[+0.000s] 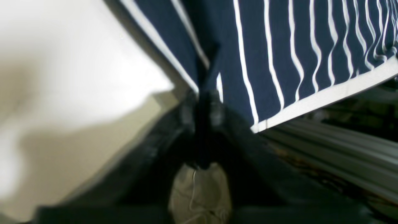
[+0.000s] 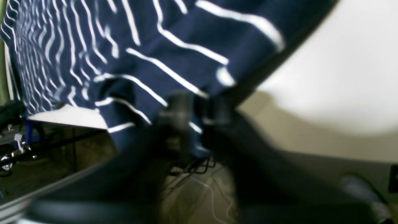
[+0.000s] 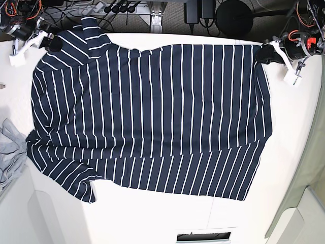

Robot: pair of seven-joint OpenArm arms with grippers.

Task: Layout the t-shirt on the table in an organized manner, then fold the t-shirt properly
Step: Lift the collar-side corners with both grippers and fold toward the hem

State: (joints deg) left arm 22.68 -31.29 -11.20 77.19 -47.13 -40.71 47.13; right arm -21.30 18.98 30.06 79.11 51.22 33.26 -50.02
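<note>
- Base view: even, bright overhead light; sharp throughout. The table [image 3: 152, 213] reads cream-white without glare. The t-shirt [image 3: 152, 117] casts only a thin, soft shadow along its edge toward 6 o'clock.
- Left wrist view: heavy blur. Tabletop blown out white at 10 o'clock; broad soft shadow at 8 o'clock. Stripes crisp only toward 2 o'clock.
- Right wrist view: near fingers out of focus; stripes mostly clear. Bright washed-out patch at 2 o'clock, dim murk from 4 to 8 o'clock.

t-shirt [image 3: 152, 117] spread on table [image 3: 152, 218], garment [image 3: 10, 152] beside it
</note>
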